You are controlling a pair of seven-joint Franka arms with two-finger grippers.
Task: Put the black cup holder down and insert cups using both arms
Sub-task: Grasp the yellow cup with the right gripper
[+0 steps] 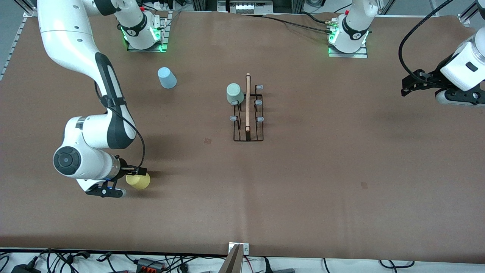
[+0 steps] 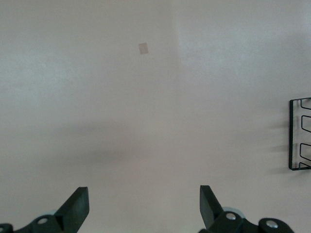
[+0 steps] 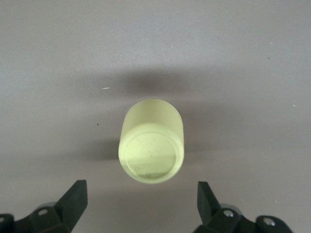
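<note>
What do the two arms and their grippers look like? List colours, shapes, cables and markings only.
Both arms are glossy white, rounded shells with black joint sections. The right arm has a thin black cable strapped along its forearm, and a round black cap on one joint. The left arm trails a thicker looping black cable. The left gripper and the right gripper are black with wedge-shaped fingers. Green lights glow at both bases.

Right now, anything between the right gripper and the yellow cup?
No. In the right wrist view the right gripper is open over the yellow cup; only bare table shows between fingertips and cup.
</note>
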